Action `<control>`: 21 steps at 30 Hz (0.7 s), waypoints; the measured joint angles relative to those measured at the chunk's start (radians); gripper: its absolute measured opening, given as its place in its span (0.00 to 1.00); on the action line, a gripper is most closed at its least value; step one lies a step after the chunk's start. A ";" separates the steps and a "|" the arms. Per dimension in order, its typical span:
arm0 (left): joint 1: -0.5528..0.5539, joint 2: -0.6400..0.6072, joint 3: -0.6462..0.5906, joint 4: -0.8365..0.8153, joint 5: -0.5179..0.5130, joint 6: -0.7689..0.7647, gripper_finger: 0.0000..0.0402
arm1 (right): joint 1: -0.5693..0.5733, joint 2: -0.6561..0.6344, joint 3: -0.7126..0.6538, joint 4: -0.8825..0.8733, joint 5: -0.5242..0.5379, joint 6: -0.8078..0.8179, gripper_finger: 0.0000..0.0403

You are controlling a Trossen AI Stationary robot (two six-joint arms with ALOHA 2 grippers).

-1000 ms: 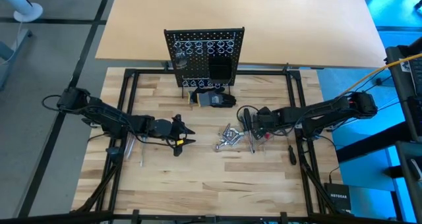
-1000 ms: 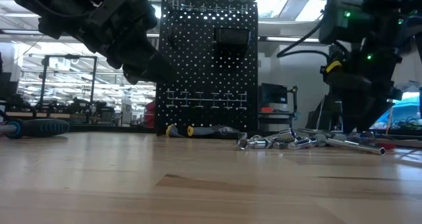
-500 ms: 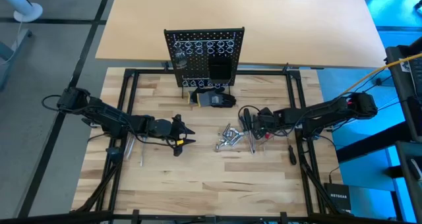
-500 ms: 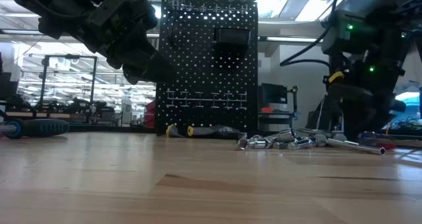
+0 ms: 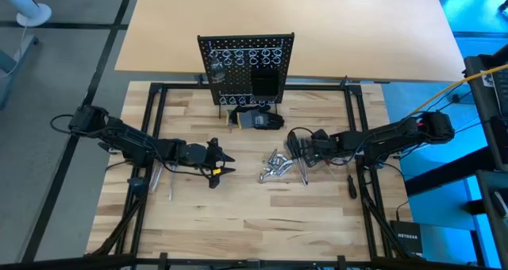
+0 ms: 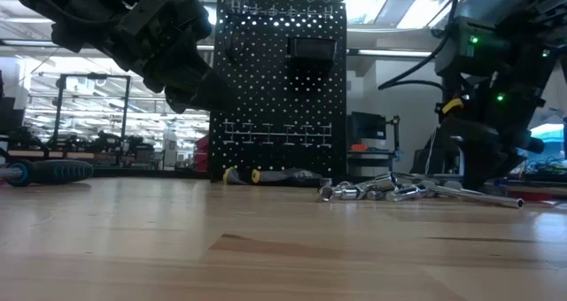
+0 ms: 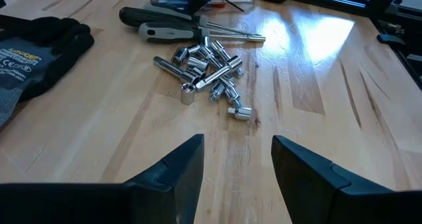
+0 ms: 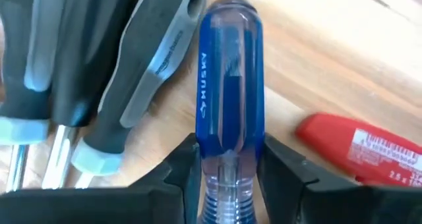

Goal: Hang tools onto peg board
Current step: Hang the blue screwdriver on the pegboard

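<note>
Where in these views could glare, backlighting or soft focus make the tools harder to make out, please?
Left wrist view: a bright glare patch on the table beside the silver metal pieces, which stay crisp. Low view: the peg board is backlit, nearly a silhouette. Right wrist view: the blue screwdriver handle is sharp, the wood behind it soft.

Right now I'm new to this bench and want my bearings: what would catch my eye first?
The black peg board stands upright at the far edge of the wooden table, its pale rings empty. Before it lies a shiny heap of silver metal pieces, mid-table. Just right of that heap, the right claw straddles a clear blue-handled screwdriver beside grey-and-black ones, while the left claw waits open at the left.
</note>
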 joint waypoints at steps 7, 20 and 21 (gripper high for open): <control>0.000 0.000 0.000 0.000 0.000 0.000 0.42 | 0.000 -0.001 0.007 -0.002 0.012 -0.001 0.31; 0.000 0.000 0.000 -0.010 0.000 -0.004 0.42 | 0.001 -0.044 0.148 0.007 0.080 -0.107 0.30; 0.000 0.000 0.000 -0.015 0.000 -0.004 0.42 | 0.001 -0.048 0.157 0.008 0.089 -0.112 0.30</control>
